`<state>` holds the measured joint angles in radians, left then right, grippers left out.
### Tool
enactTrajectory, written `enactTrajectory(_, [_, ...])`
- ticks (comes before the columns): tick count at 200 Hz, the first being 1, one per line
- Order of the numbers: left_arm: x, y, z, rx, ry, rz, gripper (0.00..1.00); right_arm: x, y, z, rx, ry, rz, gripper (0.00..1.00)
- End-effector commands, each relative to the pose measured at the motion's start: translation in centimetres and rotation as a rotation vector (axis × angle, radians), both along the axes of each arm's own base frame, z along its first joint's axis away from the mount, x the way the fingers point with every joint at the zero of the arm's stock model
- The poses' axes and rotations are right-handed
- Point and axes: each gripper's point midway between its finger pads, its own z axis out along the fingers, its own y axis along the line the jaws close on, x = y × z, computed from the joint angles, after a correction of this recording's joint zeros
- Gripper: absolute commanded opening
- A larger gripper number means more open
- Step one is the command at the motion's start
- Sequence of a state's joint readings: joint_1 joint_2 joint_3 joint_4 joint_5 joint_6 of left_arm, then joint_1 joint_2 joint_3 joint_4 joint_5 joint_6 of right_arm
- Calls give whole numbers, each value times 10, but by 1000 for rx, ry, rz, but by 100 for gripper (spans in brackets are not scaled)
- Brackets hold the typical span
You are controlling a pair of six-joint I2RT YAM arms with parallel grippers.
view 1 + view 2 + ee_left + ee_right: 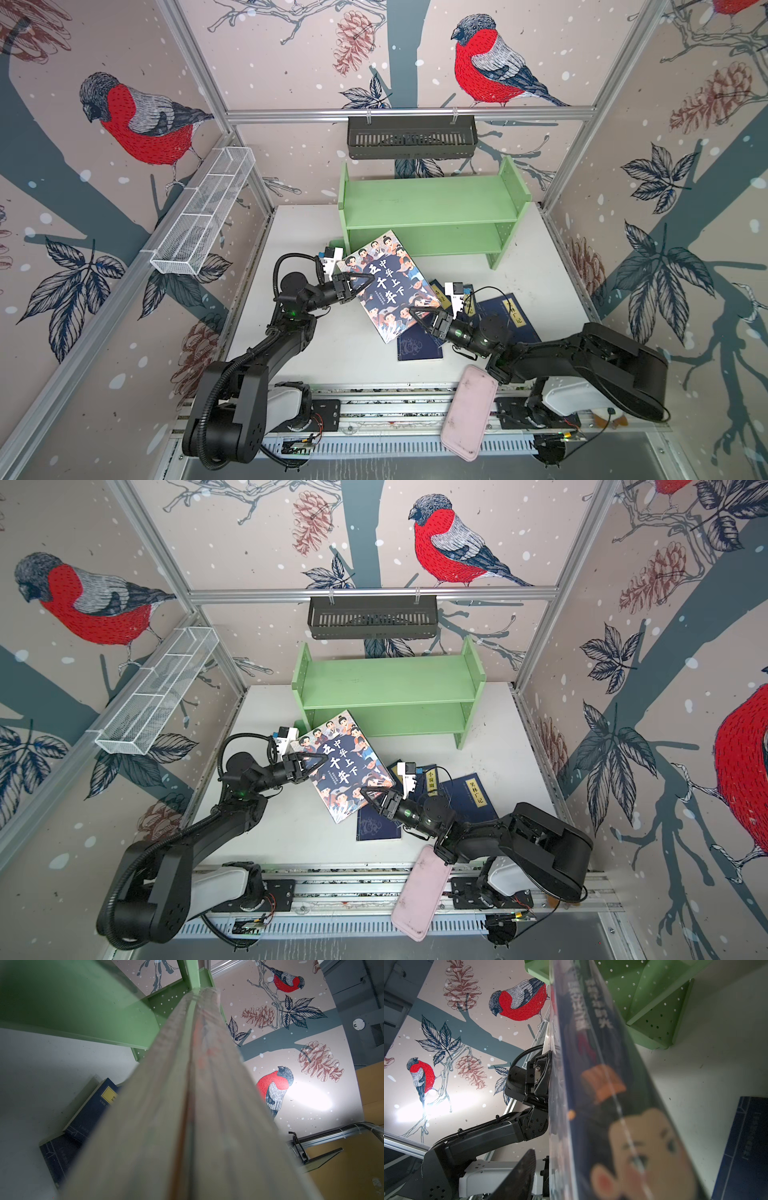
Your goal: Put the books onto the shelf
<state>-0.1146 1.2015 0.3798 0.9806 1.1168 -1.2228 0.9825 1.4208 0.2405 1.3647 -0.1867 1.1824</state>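
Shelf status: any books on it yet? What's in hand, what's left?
Done: nothing; both tiers of the shelf are bare. In hand: the left gripper clamps the cartoon-cover book, lifted above the table in front of the shelf; the right gripper straddles its opposite corner, jaws not closed on it. Left: that book plus the navy paperbacks lying on the table.

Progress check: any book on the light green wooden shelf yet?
No: both tiers of the light green wooden shelf are bare in a top view.
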Motion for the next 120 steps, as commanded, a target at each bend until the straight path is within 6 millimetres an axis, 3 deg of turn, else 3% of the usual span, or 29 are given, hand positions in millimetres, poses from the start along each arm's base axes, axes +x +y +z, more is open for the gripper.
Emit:
enactTrajectory(1, [-4, -1, 12, -8, -93, 2, 0, 0, -2, 26, 109, -47, -8, 53])
enactTrajectory(34, [-5, -2, 5, -1, -70, 0, 0, 2, -3, 27, 107, -63, -19, 42])
enactTrajectory(51, [-5, -2, 4, 0, -66, -1, 0, 2, -3, 26, 94, -74, -17, 27])
enactTrajectory(71, [-5, -2, 1, 8, -57, 2, 0, 2, -2, 26, 82, -82, -13, 22])
enactTrajectory(84, [-7, -2, -1, 12, -54, 0, 10, 2, -1, 27, 77, -89, -4, 19])
enactTrajectory(120, [-11, -1, -8, 54, -65, -19, 60, 0, -6, 28, 56, -111, 57, 9])
